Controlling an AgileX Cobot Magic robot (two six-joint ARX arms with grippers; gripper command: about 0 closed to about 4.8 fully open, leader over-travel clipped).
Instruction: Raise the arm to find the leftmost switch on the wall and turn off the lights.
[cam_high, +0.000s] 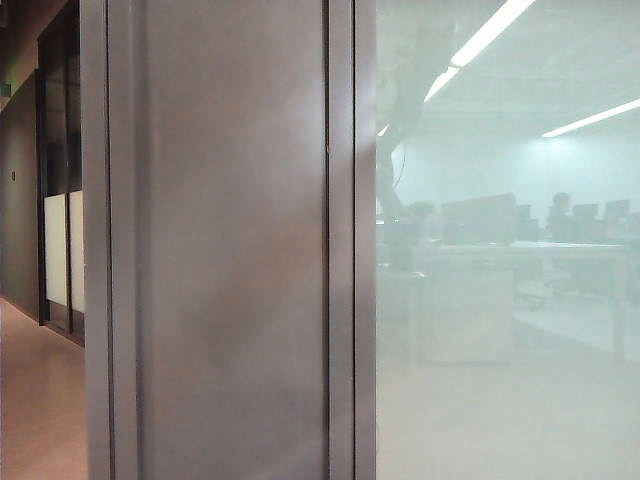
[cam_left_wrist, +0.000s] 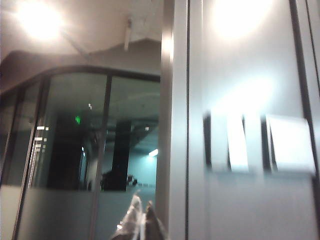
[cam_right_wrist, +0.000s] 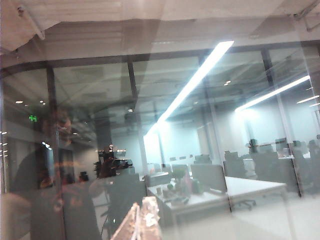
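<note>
Facing wall, left gripper (cam_left_wrist: 140, 222) seen low beside pillar, fingers narrow, nothing held. Switch plates (cam_left_wrist: 257, 144) lie up and across; leftmost switch (cam_left_wrist: 227, 142) nearest. Arm (cam_high: 405, 130) raised, reflected in frosted glass. Right gripper (cam_right_wrist: 137, 222) aimed at office glass, gap indiscernible.

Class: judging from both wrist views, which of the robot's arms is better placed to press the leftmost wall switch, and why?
Probably left. The left hand faces the wall panel with the leftmost switch ahead; the right hand faces only glass and the office beyond.
</note>
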